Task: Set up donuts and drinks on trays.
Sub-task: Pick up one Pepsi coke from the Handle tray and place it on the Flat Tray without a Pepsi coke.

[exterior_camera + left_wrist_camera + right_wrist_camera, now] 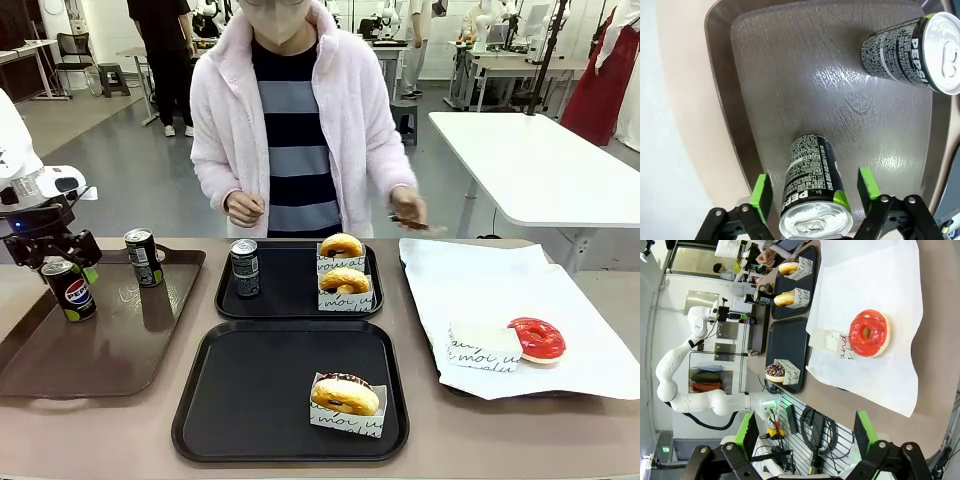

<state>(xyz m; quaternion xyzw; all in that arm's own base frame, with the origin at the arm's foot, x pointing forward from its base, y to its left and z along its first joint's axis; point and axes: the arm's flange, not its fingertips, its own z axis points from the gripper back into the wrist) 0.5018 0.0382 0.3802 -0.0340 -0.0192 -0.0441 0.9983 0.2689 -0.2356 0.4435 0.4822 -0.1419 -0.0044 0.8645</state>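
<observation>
A tan table (110, 440) runs across the front view. A person (300, 130) in a pale pink jacket stands at its far side, with one hand (245, 208) curled at the waist and the other hand (408, 207) out beside the hip, both off the table.

Four trays lie on the table. The brown tray (110, 350) is at the robot's left and the paper-lined tray (470, 280) at its right. Between them lie the two black ones, the near tray (250, 400) just in front of the far tray (295, 295).

The left arm (20, 170) comes in over the brown tray's left end. The left gripper (815, 194) points down over a Pepsi can (70, 295), which stands upright on the brown tray. In the left wrist view its green pads (761, 197) straddle the can's upper part. They stand wide, with a slim gap on each side, so they are not gripping it.

The right gripper (805, 432) is wide too, with nothing between its pads, and looks across the paper-lined tray.

Another Pepsi can (143, 257) stands upright near the brown tray's far edge, apart from the first. A third can (245, 268) stands at the far tray's left side.

On the far tray's right side, a back donut (342, 246) and a front donut (345, 281) sit in printed sleeves, one just behind the other. A chocolate donut (345, 397) in its sleeve sits at the near tray's front right. A red donut (537, 338) lies on the paper, touching the end of a flat sleeve (483, 348).
</observation>
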